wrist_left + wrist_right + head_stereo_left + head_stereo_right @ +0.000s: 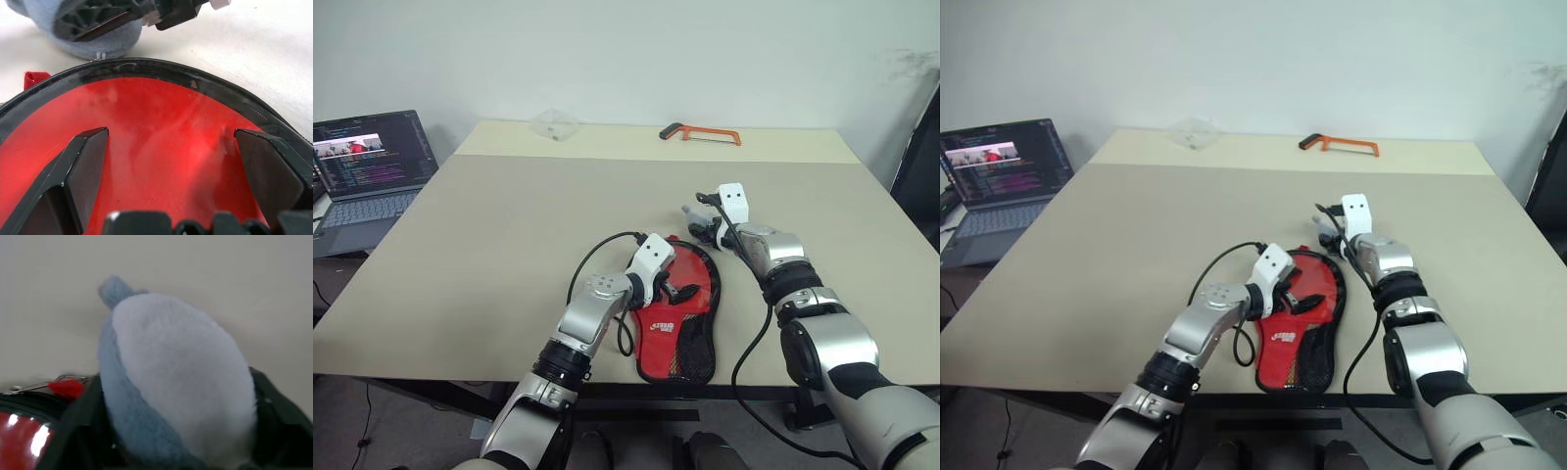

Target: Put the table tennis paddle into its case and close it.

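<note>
One broad counter (509, 245) carries everything, with a laptop (367, 171) open off its left edge, well apart from the work. Next in size, the case (690, 338) lies flat near the front edge. Its red and mesh side faces up, its round end points away from the robot, and its narrow end comes close to the counter's lip. That puts it within easy reach of both arms.

The paddle (161, 147) appears to be inside already. The left wrist view shows a glossy red face under the clear panel, ringed by black piping. No handle can be seen, so this is a judgement. If it is right, closing the case is what remains.

The left pincer (677, 290) hovers released, jaws spread wide, just over the round part of the case, probably to pin it flat. The right pincer (700, 220) sits at the far rim, around a soft blue-grey plush thing (176, 377) that stands just beside the case. I cannot tell whether it has clenched on the plush.

An orange hacksaw (703, 133) rests far back, out of play. Smallest is a red zip tab (66, 387), which lies at the rim right beside the plush. The plush is clipped to the zip by a metal chain and can be pulled to work it.
</note>
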Controlling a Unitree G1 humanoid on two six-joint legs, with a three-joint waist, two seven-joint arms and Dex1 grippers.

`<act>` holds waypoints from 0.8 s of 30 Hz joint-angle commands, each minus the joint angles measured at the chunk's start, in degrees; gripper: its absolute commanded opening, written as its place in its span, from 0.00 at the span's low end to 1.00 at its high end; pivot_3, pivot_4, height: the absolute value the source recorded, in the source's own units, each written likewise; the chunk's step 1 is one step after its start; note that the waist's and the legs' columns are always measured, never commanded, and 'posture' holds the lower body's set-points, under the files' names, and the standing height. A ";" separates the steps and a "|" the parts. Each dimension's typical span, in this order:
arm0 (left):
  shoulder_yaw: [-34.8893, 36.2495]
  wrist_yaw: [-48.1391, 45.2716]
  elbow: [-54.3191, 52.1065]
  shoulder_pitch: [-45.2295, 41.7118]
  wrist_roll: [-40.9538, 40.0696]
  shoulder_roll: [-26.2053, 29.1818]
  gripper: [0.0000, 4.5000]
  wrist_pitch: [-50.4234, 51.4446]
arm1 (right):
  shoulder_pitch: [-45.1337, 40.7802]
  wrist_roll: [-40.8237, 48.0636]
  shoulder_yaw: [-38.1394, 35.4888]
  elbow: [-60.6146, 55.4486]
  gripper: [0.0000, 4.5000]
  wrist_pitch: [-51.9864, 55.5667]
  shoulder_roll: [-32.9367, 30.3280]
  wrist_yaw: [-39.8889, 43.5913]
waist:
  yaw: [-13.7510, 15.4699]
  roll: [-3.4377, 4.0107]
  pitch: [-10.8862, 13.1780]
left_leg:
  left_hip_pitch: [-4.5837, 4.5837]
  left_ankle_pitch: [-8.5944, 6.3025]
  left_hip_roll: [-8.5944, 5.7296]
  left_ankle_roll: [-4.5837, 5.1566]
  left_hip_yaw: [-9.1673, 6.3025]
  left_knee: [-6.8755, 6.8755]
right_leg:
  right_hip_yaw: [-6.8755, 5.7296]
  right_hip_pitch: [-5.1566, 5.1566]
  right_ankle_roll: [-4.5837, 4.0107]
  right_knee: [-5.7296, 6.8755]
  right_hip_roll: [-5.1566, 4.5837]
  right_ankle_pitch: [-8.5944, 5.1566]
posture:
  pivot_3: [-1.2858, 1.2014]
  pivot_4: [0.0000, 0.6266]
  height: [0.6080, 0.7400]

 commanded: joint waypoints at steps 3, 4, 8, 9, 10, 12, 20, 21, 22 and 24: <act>-0.95 0.08 0.52 1.57 0.11 -0.06 1.00 2.31 | -2.71 -1.12 -1.88 2.59 0.36 -4.74 -1.77 -4.42 | 0.02 0.00 0.00 | 0.00 0.00 0.00 0.00 0.01 0.00 | 0.00 0.01 0.00 -0.01 0.00 0.00 | 0.52 0.24 1.00; -0.91 0.06 0.43 1.59 0.06 0.01 1.00 2.51 | -2.63 -2.31 -1.12 2.59 0.30 -5.66 -2.69 -4.85 | 0.03 0.00 0.00 | 0.00 0.00 0.00 0.00 0.01 -0.01 | 0.00 0.01 0.00 -0.02 0.00 0.00 | 0.52 0.24 1.00; -1.87 -0.71 1.42 1.18 0.87 0.81 1.00 1.68 | -0.56 -7.46 4.22 -0.65 0.17 -6.46 -6.13 -0.99 | 0.22 0.00 0.00 | -0.01 0.00 -0.03 0.00 0.03 0.00 | 0.01 0.01 0.05 -0.04 -0.03 -0.03 | 0.52 0.24 1.00; -2.18 -0.88 1.91 0.98 1.17 1.00 1.00 1.27 | 0.44 -8.39 5.69 -2.46 0.15 -5.96 -6.97 0.79 | 0.22 0.00 0.00 | -0.01 0.00 -0.03 0.00 0.05 -0.01 | 0.03 0.00 0.07 -0.04 -0.03 -0.04 | 0.52 0.24 1.00; -2.31 -0.94 2.33 0.78 1.29 1.04 1.00 1.03 | 1.66 -9.26 7.14 -4.83 0.14 -5.33 -7.88 2.65 | 0.23 0.01 -0.01 | 0.00 0.00 -0.03 0.00 0.05 -0.01 | 0.03 0.00 0.09 -0.05 -0.03 -0.05 | 0.52 0.24 1.00; -2.29 -0.97 2.78 0.38 1.09 0.76 1.00 1.14 | 5.16 -10.56 9.68 -11.99 0.14 -3.02 -10.39 6.73 | 0.29 0.04 -0.02 | 0.01 0.00 -0.03 0.00 0.05 -0.02 | 0.03 0.01 0.10 -0.04 -0.02 -0.06 | 0.52 0.24 1.00; -3.59 -1.77 4.16 -0.18 1.35 0.62 1.00 1.11 | 20.44 -13.13 16.80 -41.42 0.12 6.32 -24.66 23.22 | 1.45 0.09 -0.05 | 0.00 -0.01 -0.06 -0.01 0.06 0.00 | 0.03 0.02 0.19 -0.09 -0.06 -0.10 | 0.52 0.24 1.00; -3.80 -1.87 4.42 -0.30 1.49 0.75 1.00 1.09 | 21.95 -13.28 17.28 -44.07 0.12 6.73 -26.45 24.82 | 1.47 0.10 -0.06 | 0.00 -0.01 -0.06 -0.01 0.06 0.00 | 0.03 0.02 0.23 -0.09 -0.06 -0.13 | 0.52 0.24 1.00; -3.92 -1.94 4.78 -0.48 1.58 0.82 1.00 0.99 | 23.68 -13.16 17.46 -46.93 0.12 7.25 -28.43 26.70 | 1.57 0.11 -0.06 | 0.00 -0.01 -0.06 -0.01 0.06 0.00 | 0.03 0.02 0.23 -0.09 -0.06 -0.13 | 0.52 0.24 1.00; -4.01 -2.10 5.34 -0.80 1.66 0.89 1.00 0.79 | 26.58 -12.64 17.62 -51.81 0.12 7.73 -31.66 30.02 | 1.59 0.13 -0.07 | 0.01 -0.01 -0.06 -0.01 0.06 0.01 | 0.03 0.03 0.26 -0.10 -0.06 -0.15 | 0.52 0.24 1.00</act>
